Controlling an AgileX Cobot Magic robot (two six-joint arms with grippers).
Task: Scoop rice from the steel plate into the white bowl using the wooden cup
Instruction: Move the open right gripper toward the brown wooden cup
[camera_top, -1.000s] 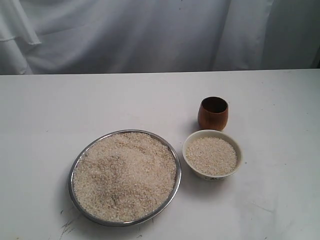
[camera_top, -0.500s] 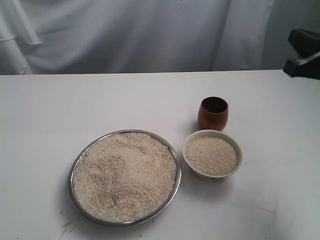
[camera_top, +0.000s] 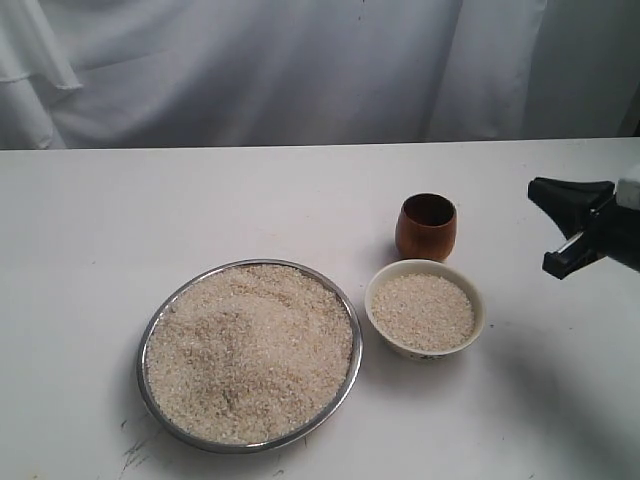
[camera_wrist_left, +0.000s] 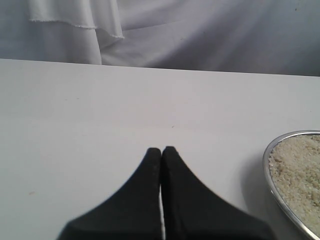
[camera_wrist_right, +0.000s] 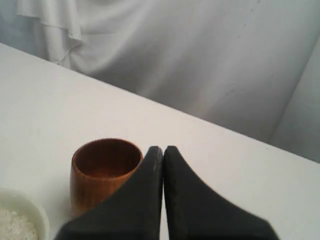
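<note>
My right hand (camera_wrist_right: 162, 148), pinched together, must spread wide before I close on the wooden cup (camera_top: 426, 226) standing upright at twelve o'clock of the white bowl (camera_top: 425, 265).

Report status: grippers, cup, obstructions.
Left gripper shut, empty, beside plate. Right gripper shut, empty, short of cup. Cup upright on table, next to bowl. Nothing between them.

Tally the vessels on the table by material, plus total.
Steel: 1 (steel plate)
Ceramic: 1 (white bowl)
Wood: 1 (wooden cup)
Total: 3
</note>
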